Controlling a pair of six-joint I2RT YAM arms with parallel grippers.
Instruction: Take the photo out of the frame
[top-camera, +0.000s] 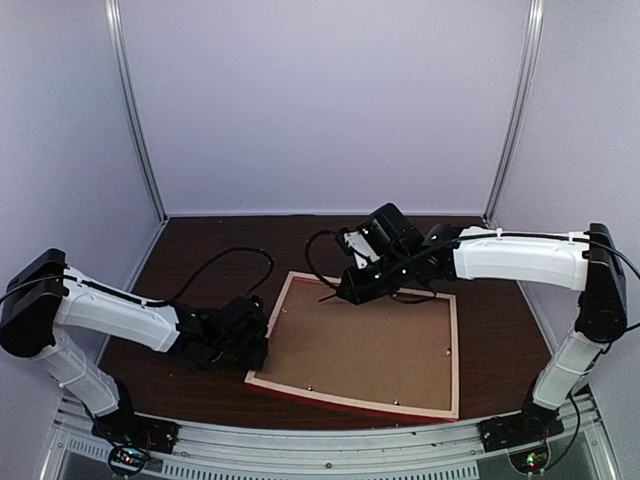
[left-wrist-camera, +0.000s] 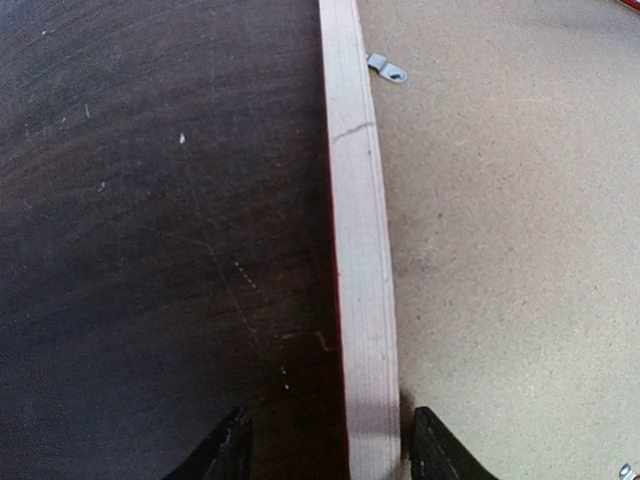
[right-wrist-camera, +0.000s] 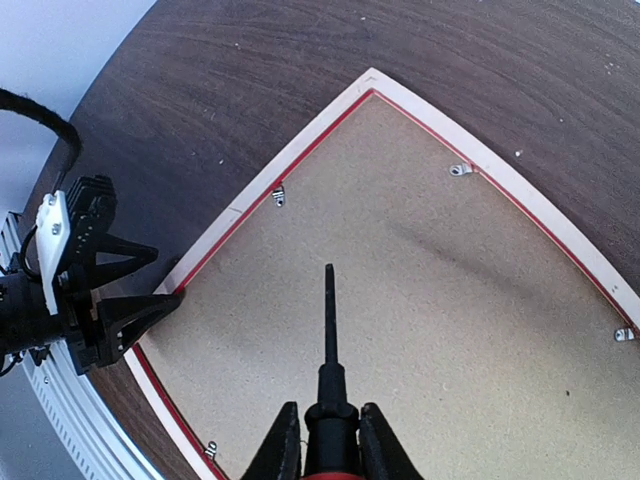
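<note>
Frame (top-camera: 350, 398) face-down on worktop (top-camera: 200, 250), backing board (top-camera: 370, 345) seated inside; left pincer (left-wrist-camera: 330, 440) open, straddling rim (left-wrist-camera: 360, 250); right pincer (right-wrist-camera: 330, 440) clamping pointed tool (right-wrist-camera: 329, 320).

A brown board (top-camera: 370, 350) is laid flat on the dark desk (top-camera: 210, 235), toward its near edge. Small metal clips (right-wrist-camera: 460, 169) are spaced along the board's border. A slim black tool (right-wrist-camera: 329, 320) is seen over the board's far side. A black cable (top-camera: 240, 253) is looped toward the far left corner.

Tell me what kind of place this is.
Probably a robot test booth, not a home: plain pale walls on metal poles enclose a dark table, with arms bolted to a rail.
</note>
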